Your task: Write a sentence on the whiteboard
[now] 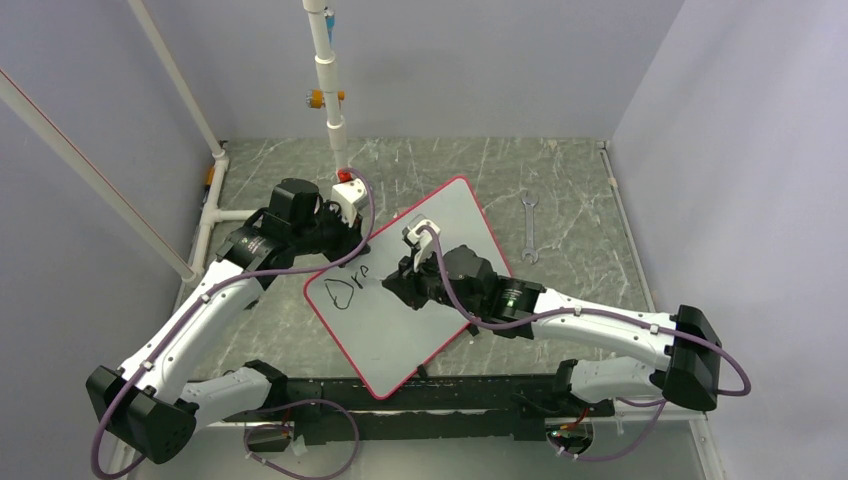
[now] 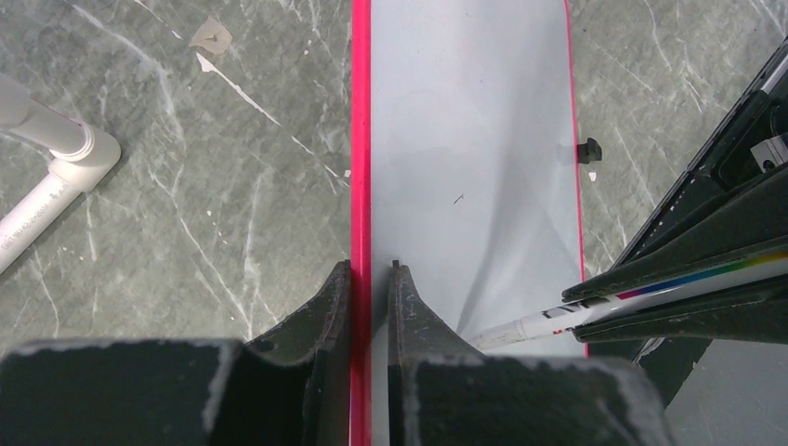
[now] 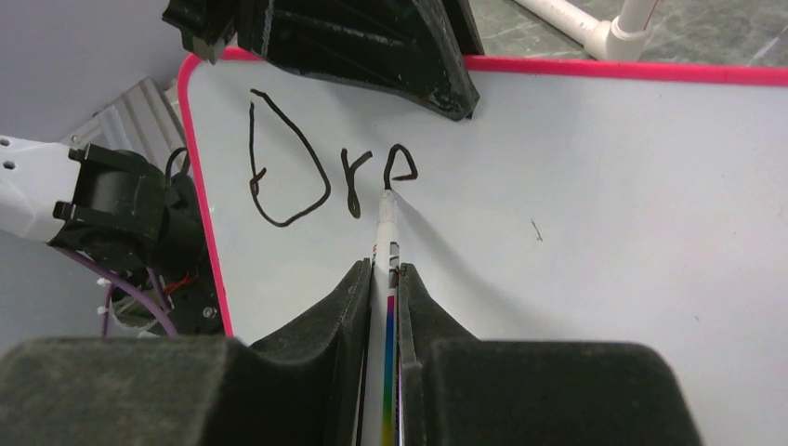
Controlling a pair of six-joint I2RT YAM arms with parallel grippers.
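Note:
The whiteboard (image 1: 455, 235), white with a red rim, lies tilted on the green marble table. Black lettering "Dre" (image 1: 350, 283) stands on its near left part, also in the right wrist view (image 3: 316, 177). My left gripper (image 1: 352, 240) is shut on the board's red rim (image 2: 361, 186) at its left edge. My right gripper (image 1: 400, 285) is shut on a white marker with a rainbow stripe (image 3: 385, 307). The marker tip (image 3: 387, 192) touches the board at the foot of the "e". The marker also shows in the left wrist view (image 2: 558, 321).
A metal wrench (image 1: 529, 228) lies on the table right of the board. White PVC pipes (image 1: 213, 215) run along the left side, and a white post (image 1: 328, 90) rises at the back. Grey walls enclose the table.

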